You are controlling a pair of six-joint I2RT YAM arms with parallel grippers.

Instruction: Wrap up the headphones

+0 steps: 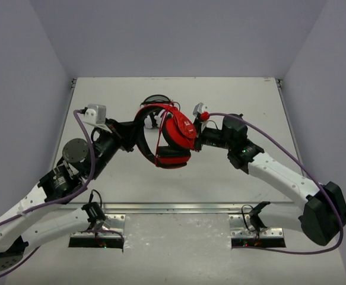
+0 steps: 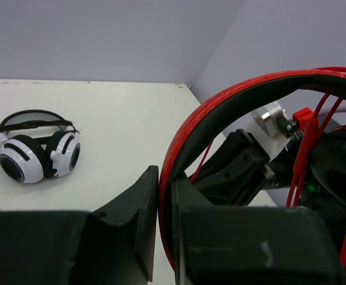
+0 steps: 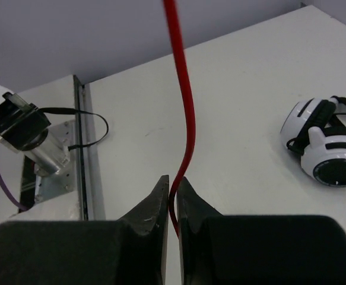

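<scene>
No readable text, labels or numbers, a faint pale mark on the headphones point(image 1: 178, 132) — too small to read

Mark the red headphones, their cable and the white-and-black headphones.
red headphones point(image 2: 217, 101): left wrist view, headband's red outer arc.
red cable point(image 3: 189, 119): right wrist view, middle of the visible stretch.
white-and-black headphones point(image 2: 17, 161): left wrist view, left ear cup.

White-and-black headphones point(image 1: 156, 97) mostly out of sight behind the red headphones point(image 1: 178, 132) in the top view
</scene>
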